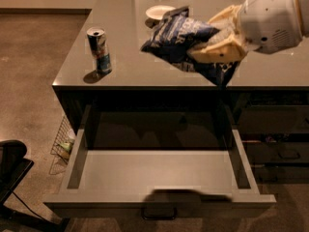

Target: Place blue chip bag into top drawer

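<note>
Bag: up off the counter, in mid-air over its front-right part, crumpled and tilted, dark blue w/ white lettering. Pinched by gripper; cream fingers clamped narrow on bag's right side, foil sticking out to the left and hanging below them. Low corner of bag overlapping counter's front edge in view; depth there hard to tell. Gripper at upper right, above counter; white rounded wrist behind it, running off frame at right.

Below and in front of bag, not touching: drawer, open, pulled out toward cam, grey, shallow, w/ small bar handle at centre of front panel. Dark shadow lying across its front rim, centre-right.

On counter's left part: can, upright, well apart from bag. At counter's far side: white plate, just behind bag's top edge. To the right, under counter: darker drawers, closed. On floor at left, beside drawer's left wall: wire basket. Bottom-left corner: black object, partly cut off.
</note>
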`<state>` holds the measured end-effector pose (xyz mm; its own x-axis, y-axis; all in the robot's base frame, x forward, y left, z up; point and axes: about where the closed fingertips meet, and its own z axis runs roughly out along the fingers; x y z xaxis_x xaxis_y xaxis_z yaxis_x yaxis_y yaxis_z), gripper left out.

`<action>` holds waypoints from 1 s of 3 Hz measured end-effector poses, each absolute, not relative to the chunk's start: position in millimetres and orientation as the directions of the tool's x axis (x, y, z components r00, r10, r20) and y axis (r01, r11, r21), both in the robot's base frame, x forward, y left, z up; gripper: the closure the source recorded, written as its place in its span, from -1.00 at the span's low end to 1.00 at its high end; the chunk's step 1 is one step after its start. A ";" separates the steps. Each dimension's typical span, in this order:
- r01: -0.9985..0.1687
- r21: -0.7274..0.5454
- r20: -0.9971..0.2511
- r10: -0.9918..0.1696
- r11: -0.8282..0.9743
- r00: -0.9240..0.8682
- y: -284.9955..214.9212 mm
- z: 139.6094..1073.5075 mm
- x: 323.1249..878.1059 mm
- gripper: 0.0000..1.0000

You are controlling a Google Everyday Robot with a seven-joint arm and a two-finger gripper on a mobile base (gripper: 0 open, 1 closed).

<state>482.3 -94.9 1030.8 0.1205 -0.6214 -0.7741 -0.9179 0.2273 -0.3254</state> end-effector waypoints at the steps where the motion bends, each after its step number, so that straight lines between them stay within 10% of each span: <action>1: -0.915 -0.333 -0.773 -0.621 0.227 0.128 -94.6 1035.5 483.2 1.00; 3: -0.939 -0.247 -0.785 -0.618 0.241 0.048 -59.5 886.8 499.0 1.00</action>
